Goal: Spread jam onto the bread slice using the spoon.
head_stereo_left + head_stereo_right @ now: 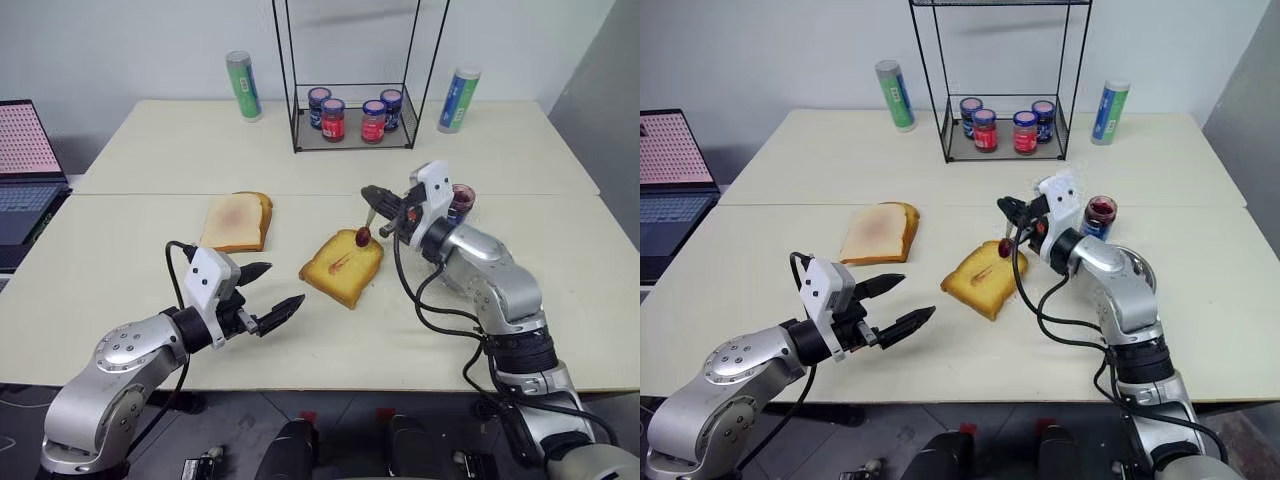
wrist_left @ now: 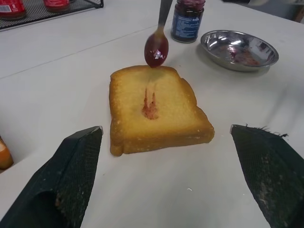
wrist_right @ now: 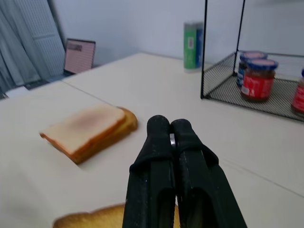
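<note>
Showing the right gripper point(image 1: 370, 194) clamped shut on the handle of the spoon point(image 1: 365, 228), bowl hanging down at the far edge of the bread slice point(image 1: 342, 266); contact between bowl and crust not decidable. Showing also the left gripper point(image 1: 284, 284) with jaws spread wide and empty, hovering near and to the left of the slice, apart from it.

Likely failure, as a judgement: dripping of the glossy load from the bowl onto the table point(image 1: 150, 250) beyond the far crust, caused by the bowl sitting at the very edge and not over the middle. Further risk: pushing the unrestrained slice toward the near side during a stroke, given nothing holding it down. Further risk: twisting of the slim handle within the pinch under sideways load, leaving the bowl edge-on and scraping instead of spreading. Lesser risk: knocking the open jam jar point(image 1: 461, 203) or the round steel dish point(image 2: 239, 49), both just right of the working arm.

Appearance of the slice: thick, roughly square, golden-yellow face, tan-brown crust, lying flat near the table's centre, right of a paler slice point(image 1: 237, 221). Marked so far by one short red streak point(image 2: 150, 105) near the middle, most of the face bare; spreading judged barely begun.
</note>
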Action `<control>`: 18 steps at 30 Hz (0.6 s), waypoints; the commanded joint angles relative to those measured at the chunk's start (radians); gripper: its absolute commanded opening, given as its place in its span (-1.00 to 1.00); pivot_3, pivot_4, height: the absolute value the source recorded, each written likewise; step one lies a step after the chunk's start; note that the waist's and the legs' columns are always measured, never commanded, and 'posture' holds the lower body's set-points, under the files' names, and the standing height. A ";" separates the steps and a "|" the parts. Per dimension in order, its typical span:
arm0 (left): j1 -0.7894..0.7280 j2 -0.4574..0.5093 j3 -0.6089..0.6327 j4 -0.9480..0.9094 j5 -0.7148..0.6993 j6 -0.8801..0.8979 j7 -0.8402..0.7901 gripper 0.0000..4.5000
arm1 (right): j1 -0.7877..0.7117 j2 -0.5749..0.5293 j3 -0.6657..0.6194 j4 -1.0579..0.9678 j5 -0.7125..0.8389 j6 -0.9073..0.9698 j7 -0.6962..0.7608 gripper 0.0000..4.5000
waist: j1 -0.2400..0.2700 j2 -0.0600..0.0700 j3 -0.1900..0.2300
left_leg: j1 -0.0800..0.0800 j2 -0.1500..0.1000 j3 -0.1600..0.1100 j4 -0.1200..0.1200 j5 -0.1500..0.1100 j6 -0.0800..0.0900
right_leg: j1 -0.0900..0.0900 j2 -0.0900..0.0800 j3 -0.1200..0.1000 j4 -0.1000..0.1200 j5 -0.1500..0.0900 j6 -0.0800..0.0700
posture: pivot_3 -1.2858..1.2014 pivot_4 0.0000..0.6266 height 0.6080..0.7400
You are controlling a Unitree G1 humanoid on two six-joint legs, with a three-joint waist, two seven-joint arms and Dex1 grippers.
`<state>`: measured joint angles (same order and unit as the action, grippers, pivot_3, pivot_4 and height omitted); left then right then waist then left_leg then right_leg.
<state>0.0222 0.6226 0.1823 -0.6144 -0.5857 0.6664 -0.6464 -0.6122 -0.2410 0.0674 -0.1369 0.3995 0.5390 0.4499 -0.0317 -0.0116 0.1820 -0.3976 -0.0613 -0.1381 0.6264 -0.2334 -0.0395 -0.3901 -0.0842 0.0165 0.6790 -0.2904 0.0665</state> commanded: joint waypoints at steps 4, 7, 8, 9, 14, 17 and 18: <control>-0.005 0.006 0.005 -0.017 -0.002 -0.021 0.003 1.00 | -0.004 0.014 0.028 -0.126 0.020 -0.033 0.057 -0.99 | 0.000 0.000 0.000 | 0.000 0.000 0.000 0.000 0.000 0.000 | 0.000 0.000 0.000 0.000 0.000 0.000 | 0.03 -0.52 1.00; 0.000 0.009 0.010 -0.022 -0.005 -0.019 0.002 1.00 | 0.019 -0.041 0.117 -0.174 -0.058 -0.132 0.143 -0.99 | 0.000 0.000 0.000 | 0.000 0.000 0.000 0.000 0.000 0.000 | 0.000 0.000 0.000 0.000 0.000 0.000 | 0.03 -0.52 1.00; 0.001 0.011 0.012 -0.022 -0.006 -0.018 0.002 1.00 | 0.018 -0.059 0.143 -0.186 -0.084 -0.167 0.169 -0.99 | 0.000 0.000 0.000 | 0.000 0.000 0.000 0.000 0.000 0.000 | 0.000 0.000 0.000 0.000 0.000 0.000 | 0.03 -0.52 1.00; 0.002 0.012 0.013 -0.023 -0.007 -0.017 0.001 1.00 | 0.017 -0.070 0.157 -0.191 -0.097 -0.186 0.185 -0.99 | 0.000 0.000 0.000 | 0.000 0.000 0.000 0.000 0.000 0.000 | 0.000 0.000 0.000 0.000 0.000 0.000 | 0.03 -0.52 1.00; 0.000 0.011 0.009 -0.023 -0.008 -0.017 0.003 1.00 | 0.063 -0.090 0.213 -0.153 -0.186 -0.312 0.211 -0.99 | 0.000 0.000 0.000 | 0.000 0.000 0.000 0.000 0.000 0.000 | 0.000 0.000 -0.001 -0.001 0.000 0.000 | 0.03 -0.52 1.00; -0.002 0.011 0.015 -0.024 -0.012 -0.013 0.006 1.00 | 0.015 -0.084 0.188 -0.132 -0.209 -0.348 0.199 -0.99 | 0.000 -0.001 0.000 | 0.000 0.000 0.000 0.000 0.000 0.000 | 0.000 0.000 0.000 0.000 0.000 0.000 | 0.03 -0.52 1.00; -0.002 0.011 0.017 -0.025 -0.014 -0.011 0.007 1.00 | 0.026 -0.098 0.202 -0.106 -0.231 -0.369 0.214 -0.99 | 0.000 -0.001 0.000 | 0.000 0.000 0.000 0.000 0.000 0.000 | 0.000 0.000 0.000 0.000 0.000 0.000 | 0.03 -0.52 1.00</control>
<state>0.0256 0.6255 0.1827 -0.6149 -0.5878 0.6664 -0.6430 -0.5675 -0.3316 0.2870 -0.2389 0.1942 0.2221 0.6544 -0.0316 -0.0122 0.1824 -0.3974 -0.0612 -0.1382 0.6266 -0.2333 -0.0398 -0.3902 -0.0842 0.0163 0.6786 -0.2905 0.0666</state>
